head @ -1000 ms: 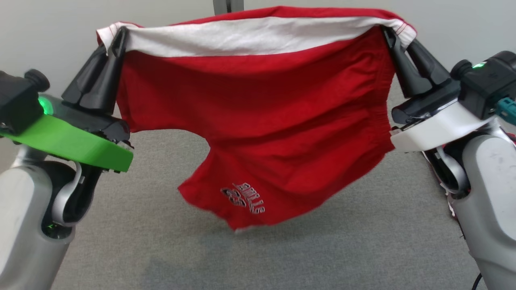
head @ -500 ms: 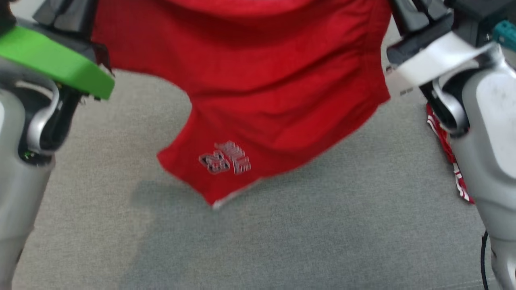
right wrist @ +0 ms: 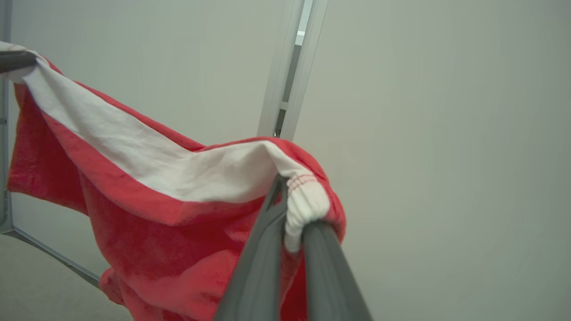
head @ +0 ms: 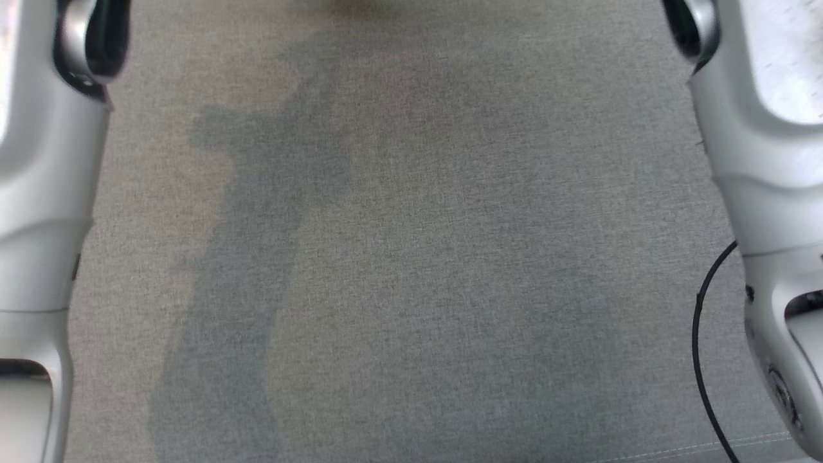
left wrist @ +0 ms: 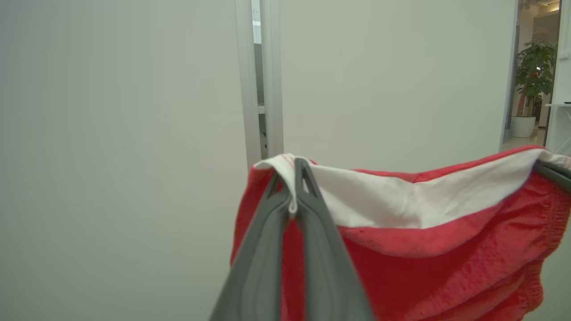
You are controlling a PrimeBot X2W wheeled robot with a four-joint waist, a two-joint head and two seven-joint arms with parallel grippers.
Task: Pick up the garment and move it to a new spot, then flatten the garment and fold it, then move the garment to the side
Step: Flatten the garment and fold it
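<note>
Left wrist view gives me the clearest look. My left gripper (left wrist: 292,176) has its two dark fingers pressed together on one corner of the garment (left wrist: 424,258), pinching the white band (left wrist: 401,200) at its upper edge. The garment is of red cloth and hangs in the air from this corner. It stretches away to the right edge of that view, where another dark finger (left wrist: 551,171) meets its far corner. Behind the cloth I see a pale wall (left wrist: 111,133), a metal post (left wrist: 261,80) and, far off through an opening, a potted plant (left wrist: 533,67).

From the right wrist view, my right gripper (right wrist: 294,209) is closed too, with a bunched piece of the white band squeezed between its fingers. The red cloth sags between the two grips, and its lower part drops out of the bottom of that picture.

In the head view I look down on a grey woven surface (head: 411,289) with a soft shadow (head: 257,225) lying across it. The left forearm (head: 45,193) stands at one side and the right forearm (head: 759,161) at the other. A black cable (head: 701,347) curves just beside the right one.
</note>
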